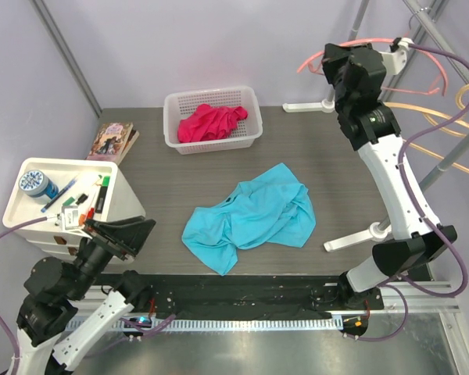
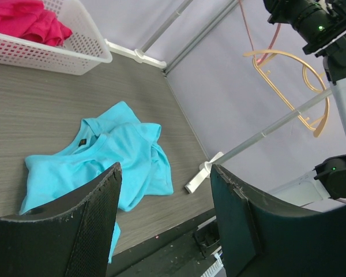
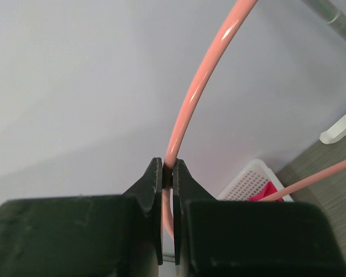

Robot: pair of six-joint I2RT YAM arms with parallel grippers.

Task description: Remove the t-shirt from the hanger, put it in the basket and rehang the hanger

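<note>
Surface [image 1: 336, 164]: dark wood grain, carrying everything below; a white-footed rack [image 1: 358, 237] stands along its right side with tan hangers [image 1: 430, 113] on the rail.

Right arm [image 1: 391, 180]: reared high at the far right corner; left arm [image 1: 70, 289] low at the near left, well apart from the cloth.

T-shirt [image 1: 250, 219]: teal, crumpled in a loose heap at mid-surface, nothing threaded through it, no jaws touching it; we judge it free of the hanger.

Basket [image 1: 213, 117]: white, at the far edge, a magenta garment [image 1: 211, 123] bunched inside; not part of this job as far as we can tell.

Hanger [image 3: 190, 109]: thin pink rod, bare, held aloft; right jaws pinched tight on it, the rod running up between them.

Left jaws: standing fairly wide, empty, pointed across the t-shirt toward the rack.

Step in hand, as we read it: removal itself looks done; what is left is disposing of the hanger. The next move calls for carrying it to the rail or down to bare surface, guarding against the slim rod swivelling in the pinch, and parting the right jaws only once it rests on something.
</note>
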